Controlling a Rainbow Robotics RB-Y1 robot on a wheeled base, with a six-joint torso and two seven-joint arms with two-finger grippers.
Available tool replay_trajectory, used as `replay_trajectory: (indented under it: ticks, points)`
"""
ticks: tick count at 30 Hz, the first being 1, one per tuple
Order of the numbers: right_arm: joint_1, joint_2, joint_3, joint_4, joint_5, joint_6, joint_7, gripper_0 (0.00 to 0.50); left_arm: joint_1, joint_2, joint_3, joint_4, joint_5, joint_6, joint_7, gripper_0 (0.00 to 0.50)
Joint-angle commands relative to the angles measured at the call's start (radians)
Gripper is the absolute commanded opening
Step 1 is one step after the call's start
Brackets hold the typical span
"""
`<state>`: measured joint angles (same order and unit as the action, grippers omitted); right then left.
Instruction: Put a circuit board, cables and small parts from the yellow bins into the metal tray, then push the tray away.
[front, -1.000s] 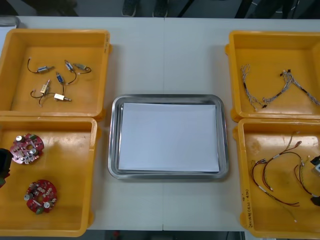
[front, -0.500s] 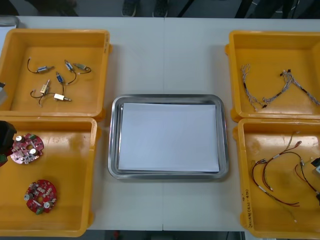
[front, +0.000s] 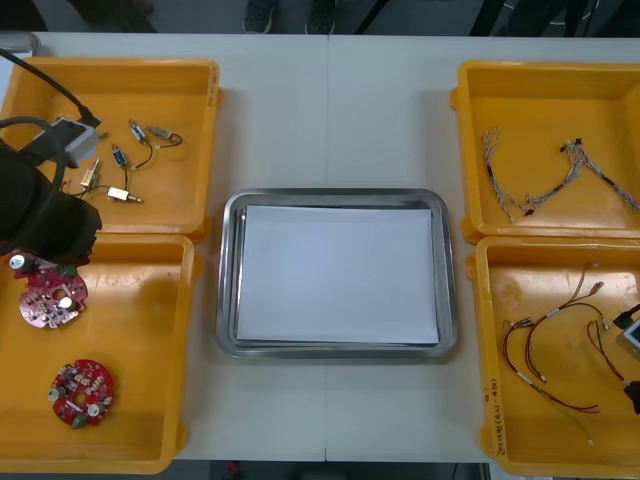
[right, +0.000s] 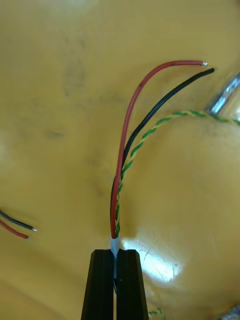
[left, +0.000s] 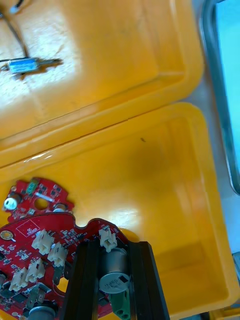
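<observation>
Fingers of the left gripper (left: 112, 250) are clamped on a small silver can standing at the edge of a round red board (left: 42, 245), lifted above the near left bin (front: 150, 310). From the front, the black arm covers the top of that board and part of the bin wall, so the grip itself is hidden there. Just beyond the held board a red piece (left: 36, 196) shows with a white-capped part on it. The two do not touch. A second board (front: 82, 392) lies flat in that bin, studded with tiny parts.

The right gripper (right: 116, 260) has its fingers pressed almost together on the thin white sleeve of a cable (right: 118, 200) — red, black and a green-and-yellow twist fanning out over a glossy bin floor. From the front, that arm is cut off at the edge beside the near right bin (front: 550, 450). The shiny tray (front: 335, 197) — round-cornered, white inside — sits on the tabletop (front: 330, 110) between the bins.
</observation>
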<state>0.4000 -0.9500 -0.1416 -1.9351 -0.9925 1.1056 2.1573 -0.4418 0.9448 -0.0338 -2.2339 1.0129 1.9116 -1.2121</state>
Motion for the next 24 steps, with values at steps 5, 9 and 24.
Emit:
replay_trajectory:
  ticks: [5, 9, 24]
  points:
    - [0.028, -0.026, -0.174, -0.174, -0.035, 0.166, 0.026, 0.000, -0.184, -0.058, -0.172, -0.032, 0.012, 0.008, 0.000, 0.002]
    - [0.017, -0.026, -0.233, -0.237, -0.049, 0.252, 0.015, 0.000, -0.232, -0.097, -0.230, -0.032, -0.005, 0.008, 0.016, 0.002]
    - [-0.168, -0.026, -0.388, -0.338, -0.173, 0.628, -0.033, 0.000, -0.374, -0.258, -0.495, 0.056, -0.122, -0.048, 0.106, 0.000]
